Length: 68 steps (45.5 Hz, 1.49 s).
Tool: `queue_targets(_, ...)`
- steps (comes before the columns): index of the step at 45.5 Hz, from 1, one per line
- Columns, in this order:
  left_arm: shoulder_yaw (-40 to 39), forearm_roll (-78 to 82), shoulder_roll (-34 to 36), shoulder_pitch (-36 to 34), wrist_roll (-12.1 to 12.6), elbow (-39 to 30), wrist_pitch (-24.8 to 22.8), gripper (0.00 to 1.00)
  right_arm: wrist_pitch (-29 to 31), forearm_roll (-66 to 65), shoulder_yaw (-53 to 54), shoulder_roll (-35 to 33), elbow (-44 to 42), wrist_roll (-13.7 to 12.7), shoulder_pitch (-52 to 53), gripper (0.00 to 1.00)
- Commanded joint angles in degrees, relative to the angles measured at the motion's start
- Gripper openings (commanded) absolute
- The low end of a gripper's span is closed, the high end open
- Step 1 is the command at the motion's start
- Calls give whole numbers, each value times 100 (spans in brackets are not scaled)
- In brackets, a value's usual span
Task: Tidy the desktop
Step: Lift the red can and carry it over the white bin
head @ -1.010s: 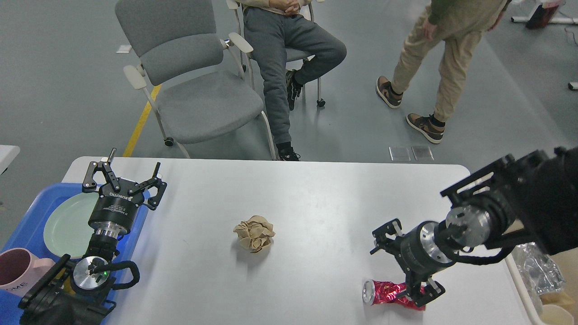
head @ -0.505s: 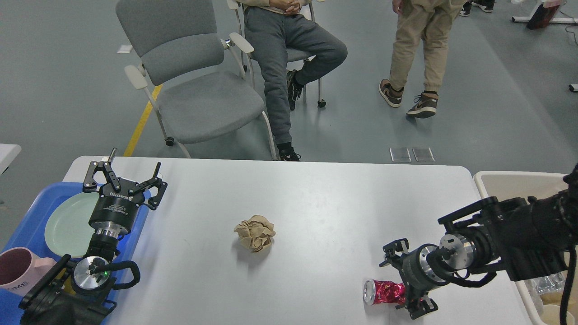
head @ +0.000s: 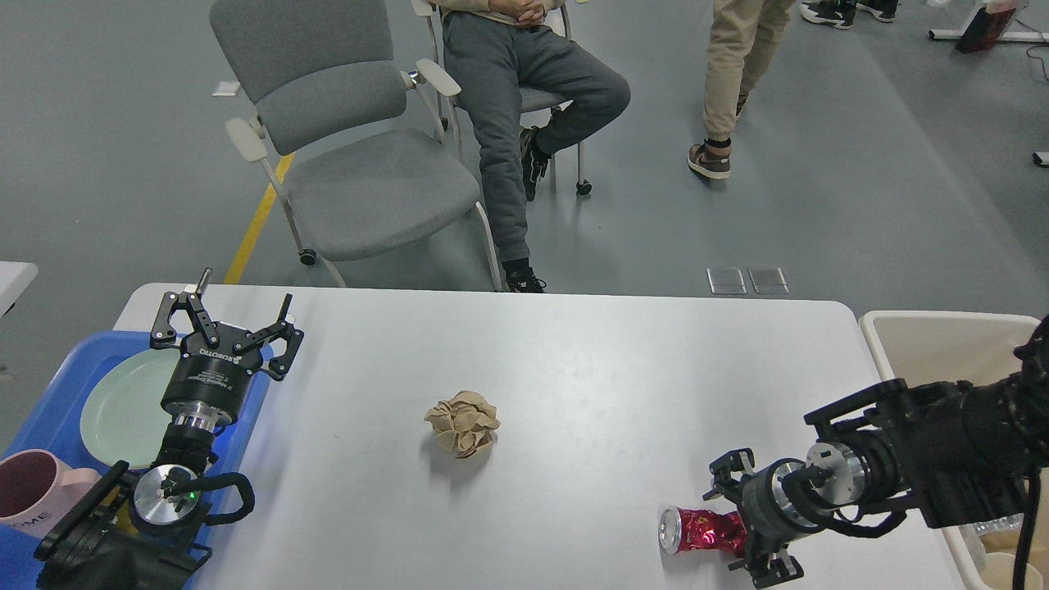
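Observation:
The white desktop (head: 574, 360) holds a crumpled beige paper ball (head: 462, 422) near its middle and a crushed red can (head: 701, 530) lying on its side near the front right. My right gripper (head: 744, 524) is low at the can's right end. Its fingers stand apart, one above and one below that end, so it is open around the can. My left gripper (head: 223, 318) is open and empty, pointing away over the desktop's left edge beside the blue tray.
A blue tray (head: 49, 410) at the left holds a pale green plate (head: 115, 401) and a pink mug (head: 29, 487). A beige bin (head: 926, 344) stands off the right edge. A grey chair (head: 361, 180) and two people are beyond the far edge.
My right arm has dropped lower and drawn back to the right, uncovering the beige bin; its gripper stays at the can's right end. The standing person has stepped farther away. The left arm has not moved.

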Motion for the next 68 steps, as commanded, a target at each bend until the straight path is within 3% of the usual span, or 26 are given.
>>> queue_targets(1,0,0,-1,8,-7,0,1,97,96,0,8,8,12,0,-3,45)
queue_targets(5,0,0,7,-1,2,0,1,97,149,0,8,-1,3,8,14,25)
queue_targets(12,0,0,7,-1,2,0,1,97,149,0,-9,-1,12,8,23,0)
queue_targets(32,-9,0,7,7,2,0,-8,97,166,-114,-369,-203,337,-123,681,0)
queue_targets(46,-9,0,-1,-1,11,0,1,97,201,-764,-1590,-185,1857,-264,2842,0)
queue_targets(60,0,0,-1,-1,2,0,1,97,2055,-2029,-2636,-309,2491,-176,5251,0)
queue_targets(68,0,0,-1,7,2,0,-8,97,2645,-2970,-2874,-432,2482,245,5709,0)
